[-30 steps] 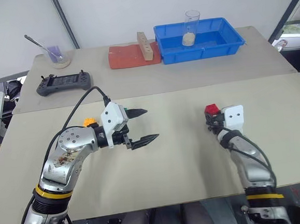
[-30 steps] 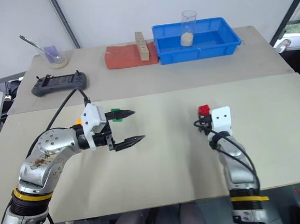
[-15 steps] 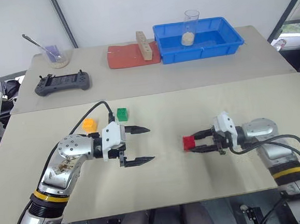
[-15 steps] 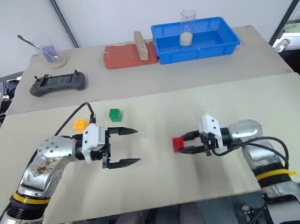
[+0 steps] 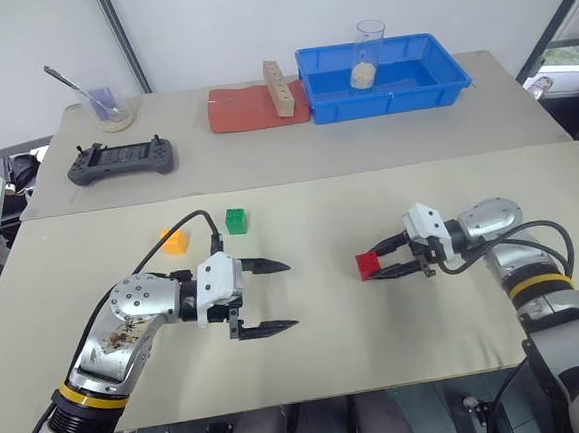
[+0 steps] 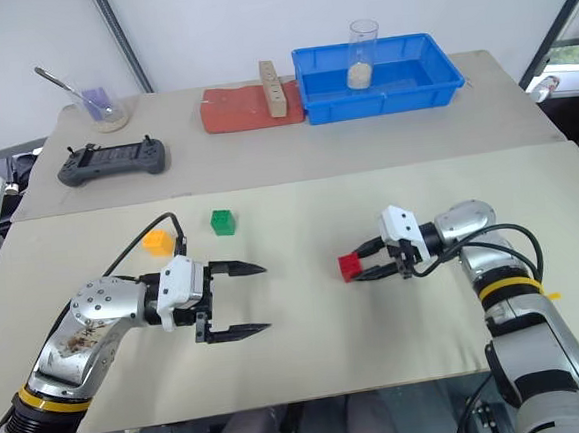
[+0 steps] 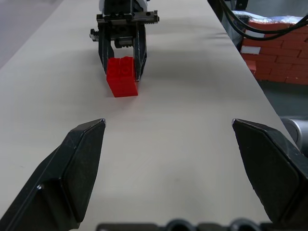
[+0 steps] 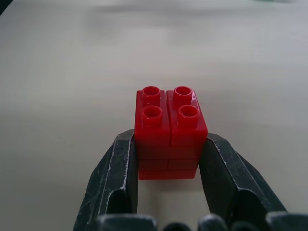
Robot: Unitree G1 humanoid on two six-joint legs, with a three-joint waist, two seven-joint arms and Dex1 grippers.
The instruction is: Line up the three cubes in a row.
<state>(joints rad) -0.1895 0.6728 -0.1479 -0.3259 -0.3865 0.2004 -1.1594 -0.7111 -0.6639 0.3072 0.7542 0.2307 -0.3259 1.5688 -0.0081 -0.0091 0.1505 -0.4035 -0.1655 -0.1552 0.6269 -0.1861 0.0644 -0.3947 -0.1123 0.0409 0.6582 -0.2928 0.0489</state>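
Small red studded plastic cube [image 5: 368,264] now sits on the beige worktop [image 5: 382,370], mid-right, well apart from the other two. A second ago it was held low, farther back; the right arm has since swung in and set it down, studs up. Right claw [image 5: 375,261] flanks it, a finger on each side, touching or nearly so; grip looks like it is just loosening, can't tell if it has let go. Green studded cube [image 5: 236,220] and orange-yellow studded cube [image 5: 174,240] lie near each other on the left, now uncovered as the left arm pulled back toward the robot. Left claw [image 5: 269,296] spread wide, empty, hovering low, pointed at the red cube. Judgement: red cube is closer, but the row is not formed; the other two need bringing to it.
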